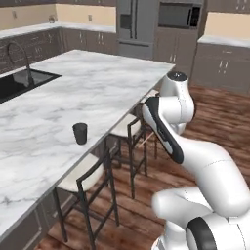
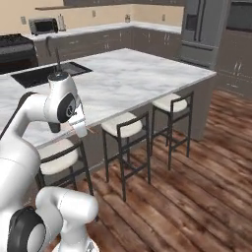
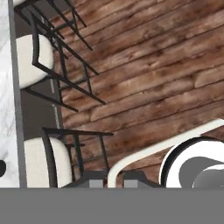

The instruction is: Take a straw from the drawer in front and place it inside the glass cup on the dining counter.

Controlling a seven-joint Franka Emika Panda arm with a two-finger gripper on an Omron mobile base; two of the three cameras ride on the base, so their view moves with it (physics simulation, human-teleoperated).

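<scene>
A thin pale straw [image 3: 166,142] runs out from between my fingertips, and my gripper [image 3: 112,178] is shut on its end. In the left base view the straw [image 1: 144,141] pokes out as a pinkish line beside my forearm, over the stools at the counter's edge. The glass cup [image 1: 79,133], dark and upright, stands on the white marble dining counter [image 1: 97,83] near its front edge, left of my hand. From the right base view my gripper [image 2: 78,126] hangs just off the counter's edge [image 2: 147,78]. The drawer is out of view.
Several black-framed stools with cream seats [image 1: 85,171] [image 2: 123,125] line the counter's side under my hand. A black sink with a faucet [image 1: 22,80] is set into the counter's far left. A wood floor [image 2: 197,172] lies to the right.
</scene>
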